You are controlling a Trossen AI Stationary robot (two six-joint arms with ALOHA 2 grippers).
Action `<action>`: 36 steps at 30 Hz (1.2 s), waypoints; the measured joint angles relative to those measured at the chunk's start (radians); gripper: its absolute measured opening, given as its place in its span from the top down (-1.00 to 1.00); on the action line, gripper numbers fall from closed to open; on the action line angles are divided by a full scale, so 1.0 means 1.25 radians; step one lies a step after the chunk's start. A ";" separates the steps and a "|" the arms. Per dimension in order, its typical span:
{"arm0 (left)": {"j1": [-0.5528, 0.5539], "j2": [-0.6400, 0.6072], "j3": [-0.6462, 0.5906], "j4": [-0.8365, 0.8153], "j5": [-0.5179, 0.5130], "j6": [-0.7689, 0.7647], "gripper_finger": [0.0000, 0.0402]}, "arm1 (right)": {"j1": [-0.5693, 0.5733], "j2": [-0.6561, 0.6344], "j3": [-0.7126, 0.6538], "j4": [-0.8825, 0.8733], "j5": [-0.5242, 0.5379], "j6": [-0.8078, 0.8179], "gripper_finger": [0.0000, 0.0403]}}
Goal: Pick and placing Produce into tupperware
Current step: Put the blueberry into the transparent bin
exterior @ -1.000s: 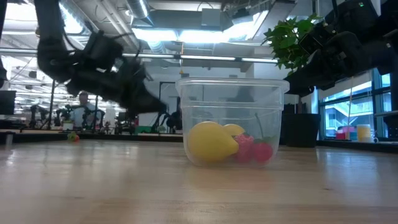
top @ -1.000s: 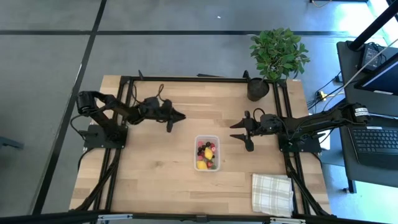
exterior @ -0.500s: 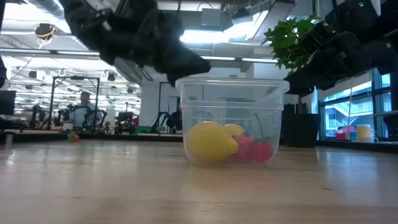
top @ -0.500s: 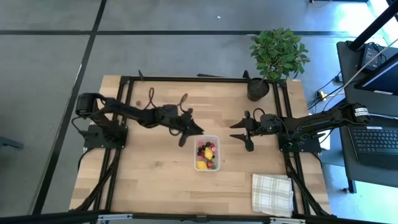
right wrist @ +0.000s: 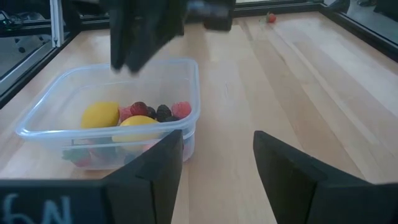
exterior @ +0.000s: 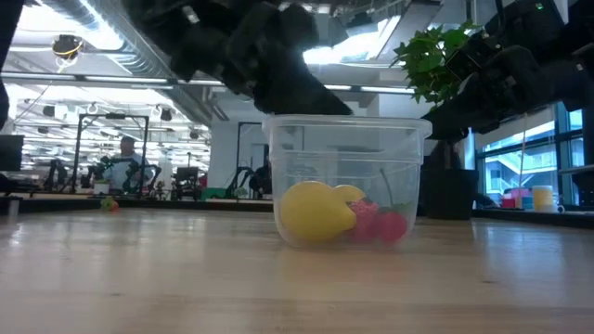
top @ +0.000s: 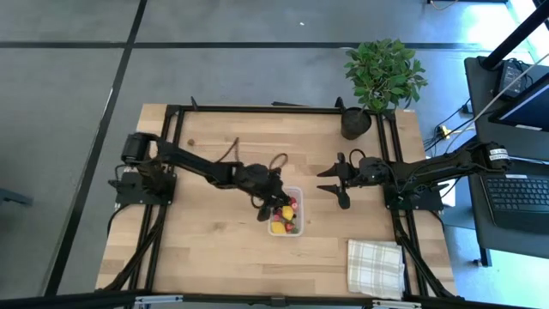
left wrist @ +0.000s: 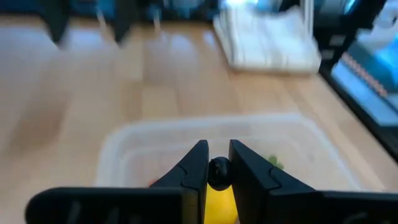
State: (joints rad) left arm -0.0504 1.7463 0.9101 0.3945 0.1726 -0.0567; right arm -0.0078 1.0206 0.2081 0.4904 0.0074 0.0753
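Table (top: pixel 214 245): a light wooden top, seen from above inside a black frame, with 2 dark arms mounted at its sides.
Tupperware (top: pixel 286 225): a small clear tub with rounded corners, placed near the middle of the table, upright and without a lid; also seen in the low view (exterior: pixel 348 181) and the right wrist view (right wrist: pixel 112 118).
Produce (right wrist: pixel 134 118): held inside the tub; 2 yellow lemon-like pieces (right wrist: pixel 100 114) are seen beside red and dark maroon berry-like bits (right wrist: pixel 163 112). In the low view a yellow piece (exterior: pixel 316 211) is pressed against the near wall, with red pieces (exterior: pixel 380 223) just beside it.
Left gripper (top: pixel 276 204): reached across the table and positioned directly above the tub's opening. In the left wrist view (left wrist: pixel 218 169) the 2 fingers are drawn nearly together and a small dark round berry (left wrist: pixel 218 170) is pinched between their tips, above the yellow fruit in the tub.
Right gripper (top: pixel 337 182): held off to the tub's right, well apart from it, above the bare table. Its fingers (right wrist: pixel 292 168) are spread apart and nothing is held between them.
Stray piece (right wrist: pixel 270 17): 1 small red bit is left on the wood far from the tub.
Potted plant (top: pixel 383 75): set at the table's far right corner, in a black pot.
Checked cloth (top: pixel 375 267): laid flat at the near right corner.
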 joint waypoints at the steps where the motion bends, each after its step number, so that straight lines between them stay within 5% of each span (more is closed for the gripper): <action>1: -0.003 0.013 0.025 -0.043 0.001 0.001 0.76 | 0.000 0.000 0.000 -0.001 0.000 0.001 0.02; 10: -0.033 0.077 0.175 -0.301 -0.041 0.007 0.78 | 0.000 0.000 0.000 -0.006 0.000 0.019 0.02; 36: -0.034 0.082 0.176 -0.388 -0.081 -0.052 0.76 | 0.000 0.000 0.000 -0.008 0.000 0.016 0.02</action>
State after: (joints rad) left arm -0.0925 1.8484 1.1305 -0.0910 0.0711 -0.1215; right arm -0.0078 1.0206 0.2077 0.4805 0.0074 0.0952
